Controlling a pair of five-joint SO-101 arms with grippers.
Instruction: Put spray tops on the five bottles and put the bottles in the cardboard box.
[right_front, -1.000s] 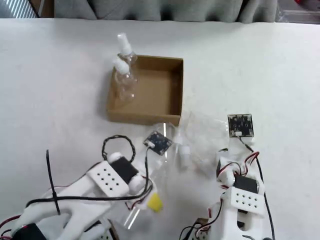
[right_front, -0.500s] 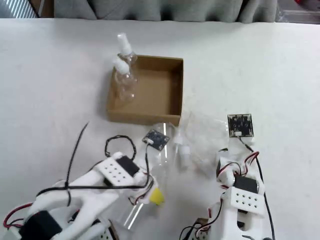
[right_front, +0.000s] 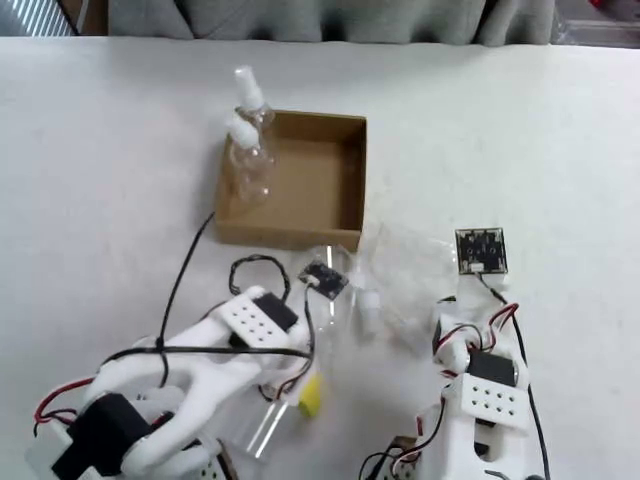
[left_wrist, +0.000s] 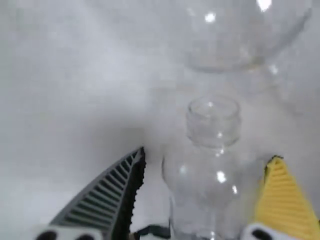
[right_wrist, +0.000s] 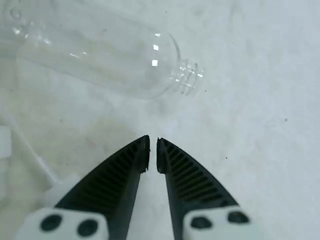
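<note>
High view: the white table runs wide to the left, right and far side of the box. The crowded strip is in front of the box, between its near wall and my arms. Two topped bottles stand inside against the box's left wall, and brown floor shows across the right part. Clear bottles and a spray top lie loose in front of the box's right corner.

The left wrist view adds detail. My left gripper has its fingers spread around an open-necked bottle. The dark finger is just apart from it; I cannot tell whether the yellow one touches. A second bottle lies just past its neck.

In the right wrist view, my right gripper has its fingers pinched nearly together on nothing. An uncapped bottle lies beyond the tips.
</note>
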